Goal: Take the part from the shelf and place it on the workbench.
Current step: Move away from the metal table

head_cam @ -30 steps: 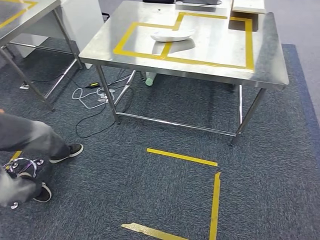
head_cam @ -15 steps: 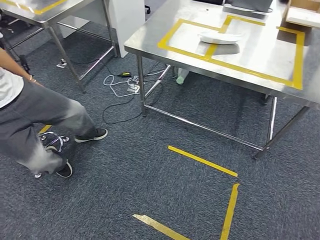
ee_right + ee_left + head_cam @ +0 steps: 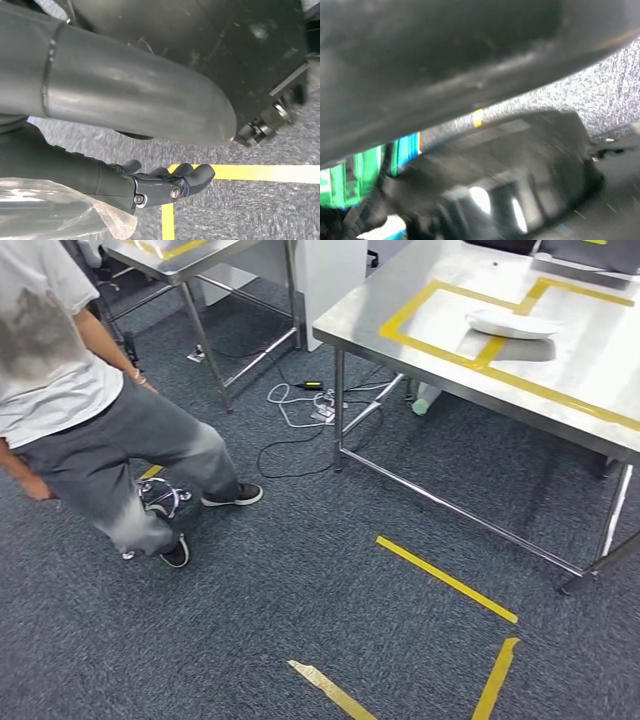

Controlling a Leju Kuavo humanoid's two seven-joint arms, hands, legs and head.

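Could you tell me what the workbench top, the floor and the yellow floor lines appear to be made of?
The workbench top looks like brushed stainless steel: grey, with a dull sheen and soft reflections. The floor looks like short-pile carpet, speckled dark grey-blue and matte. The yellow floor lines seem to be adhesive tape: flat strips with cut, slightly uneven ends.

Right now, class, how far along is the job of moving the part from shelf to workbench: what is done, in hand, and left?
Done: a white part lies on the workbench, inside the yellow tape. In hand: clear wrapping sits against the right hand; whether the hand grips it is unclear. Left: if that wrapping holds another part, carrying it to the workbench.
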